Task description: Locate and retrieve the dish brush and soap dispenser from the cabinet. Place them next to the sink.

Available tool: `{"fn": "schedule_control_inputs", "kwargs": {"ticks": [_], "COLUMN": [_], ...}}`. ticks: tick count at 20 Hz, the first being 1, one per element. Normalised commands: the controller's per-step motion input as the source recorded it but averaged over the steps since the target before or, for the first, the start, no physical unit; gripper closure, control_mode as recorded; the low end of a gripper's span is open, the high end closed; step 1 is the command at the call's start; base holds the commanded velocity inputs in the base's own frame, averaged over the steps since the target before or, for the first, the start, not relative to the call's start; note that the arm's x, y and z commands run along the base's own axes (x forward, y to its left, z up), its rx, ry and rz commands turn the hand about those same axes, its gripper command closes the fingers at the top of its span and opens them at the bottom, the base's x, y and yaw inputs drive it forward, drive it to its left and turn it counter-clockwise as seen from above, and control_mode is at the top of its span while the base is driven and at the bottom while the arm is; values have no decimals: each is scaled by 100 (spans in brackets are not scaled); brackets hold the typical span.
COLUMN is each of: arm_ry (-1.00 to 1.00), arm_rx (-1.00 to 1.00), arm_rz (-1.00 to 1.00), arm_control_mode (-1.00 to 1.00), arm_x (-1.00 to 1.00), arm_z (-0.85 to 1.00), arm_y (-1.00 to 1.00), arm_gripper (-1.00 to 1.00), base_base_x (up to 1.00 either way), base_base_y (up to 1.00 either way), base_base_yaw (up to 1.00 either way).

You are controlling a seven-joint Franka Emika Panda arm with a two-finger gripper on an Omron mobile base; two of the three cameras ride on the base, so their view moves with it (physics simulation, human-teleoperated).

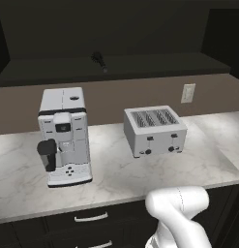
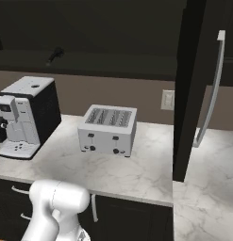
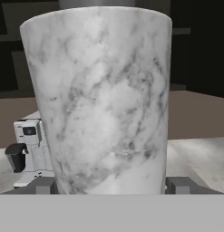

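Soap bottle in the jaws, brush on the shelf

The gripper (image 3: pixel 111 186) holds the marbled soap dispenser (image 3: pixel 102 99) upright between wide-spread fingers (image 3: pixel 179 185), probably for carrying to the sink. At nine o'clock beyond stands the coffee machine (image 3: pixel 29 152); the dish brush (image 1: pixel 99 60) lies on the cabinet shelf (image 1: pixel 140 65), up and to the left of the toaster (image 1: pixel 155 130).

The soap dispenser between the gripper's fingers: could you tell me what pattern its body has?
White marble with grey veining, clearest in the hand view, where the soap dispenser looms large.

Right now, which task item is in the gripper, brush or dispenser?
The soap dispenser: marbled bottle clamped in the gripper. The black dish brush lies on the cabinet shelf.
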Motion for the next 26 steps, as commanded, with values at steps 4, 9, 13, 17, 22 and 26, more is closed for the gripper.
{"fn": "schedule_control_inputs", "kwargs": {"ticks": [4,9,13,17,22,26], "arm_ry": [0,0,0,0,0,0], "arm_rx": [0,0,0,0,0,0], "arm_rz": [0,0,0,0,0,0], "arm_control_mode": [-100,100,100,100,100,100], "arm_x": [0,0,0,0,0,0], "arm_z": [0,0,0,0,0,0], "arm_y": [0,0,0,0,0,0], "arm_gripper": [100,100,100,100,100,100], "base_base_x": [0,-2,-16,-71,-62,-12], "base_base_y": [0,2,0,0,0,1], "base_base_yaw": [0,0,-2,-6,-6,-4]}}
